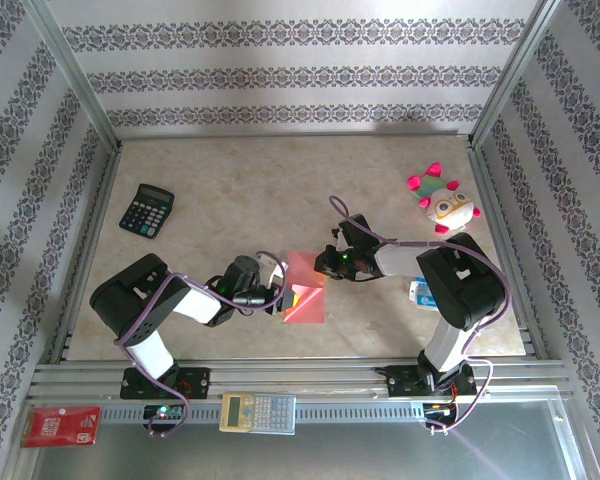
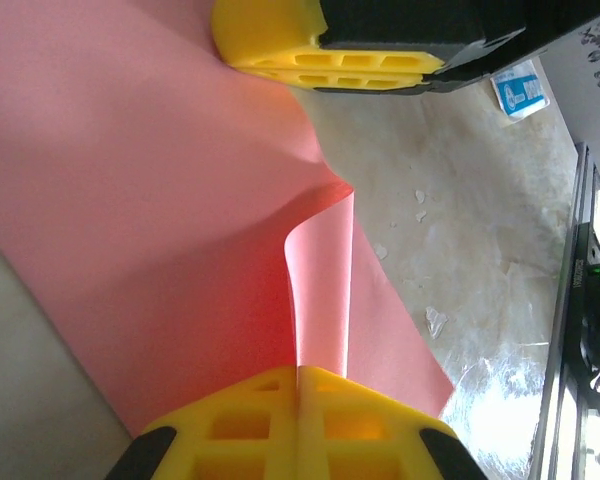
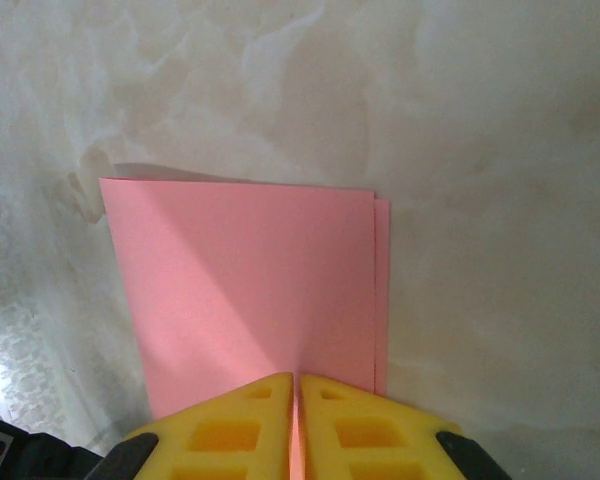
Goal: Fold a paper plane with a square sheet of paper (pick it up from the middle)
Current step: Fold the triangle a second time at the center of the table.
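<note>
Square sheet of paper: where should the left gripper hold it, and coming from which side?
Probably the upright pleat in the sheet, approached from the left side: it stands off the table, so jaws fit either side, as the left gripper grips now.

Beige table (image 1: pixel 230 190); bears paper (image 1: pixel 308 272), calculator (image 1: pixel 146 210), plush toy (image 1: pixel 444 203)

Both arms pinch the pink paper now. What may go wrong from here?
The thin salmon-pink paper sheet is doubled, and its layers sit offset at one edge; creasing now may lock a crooked fold.
It buckles between the left jaws and the right jaws; pulling apart may tear it.
</note>
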